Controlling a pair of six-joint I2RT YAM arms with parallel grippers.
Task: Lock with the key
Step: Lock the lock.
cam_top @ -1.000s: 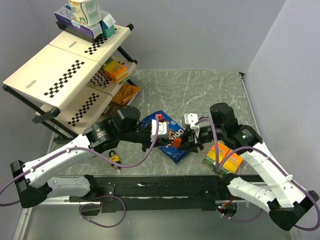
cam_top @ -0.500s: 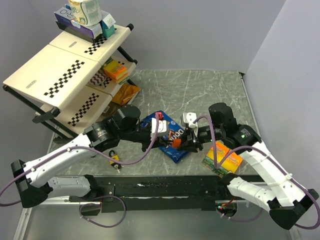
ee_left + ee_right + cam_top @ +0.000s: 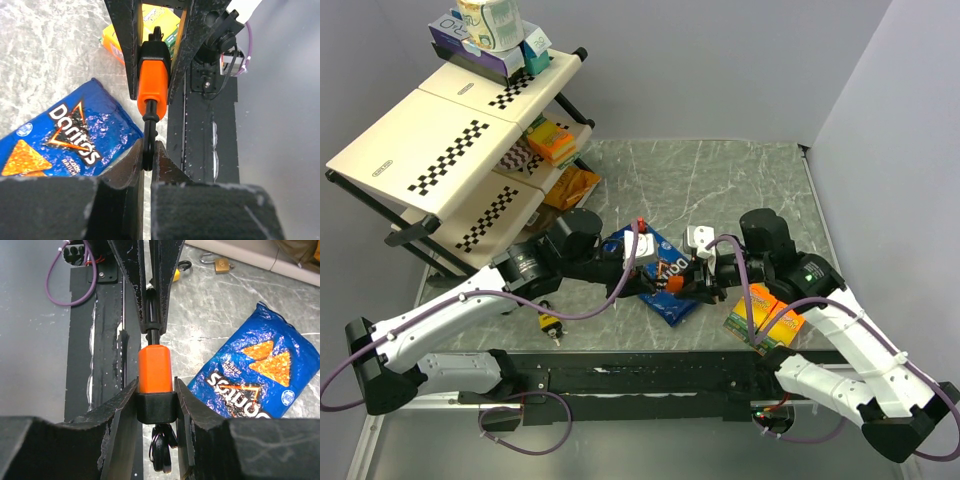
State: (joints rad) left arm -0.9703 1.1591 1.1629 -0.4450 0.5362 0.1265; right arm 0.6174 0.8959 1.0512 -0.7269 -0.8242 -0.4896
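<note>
Top external view is showing both arms meeting over the middle of the table (image 3: 720,180). They are holding the orange padlock (image 3: 675,285) in the air between them, above the near right end of the blue Doritos bag (image 3: 670,310). Compared with a second ago, the padlock is sitting in almost the same spot. The left arm (image 3: 470,300) is leaning a little further right, with its dark elbow joint shifted that way and its wrist turned so the red tip is pointing farther back. The right arm (image 3: 840,320) is differing only slightly.

In the right wrist view, the right claw (image 3: 156,400) is clenching on the padlock's orange body, one finger on each side. The black shackle (image 3: 154,315) is running away from it into the other arm's fingers. A dark key (image 3: 161,455) is sticking out at the body's near end, opposite the shackle.

In the left wrist view, the left claw (image 3: 148,157) is pinching the end of the shackle, with the orange body beyond it between the right arm's fingers. Whether the shackle is pushed home or the key is turned cannot be told.

A small brass padlock (image 3: 550,323) is lying on the table at the near left, beside the left forearm. An orange and green box (image 3: 765,315) is resting under the right arm. A tilted shelf rack (image 3: 450,130) is standing at the far left.
</note>
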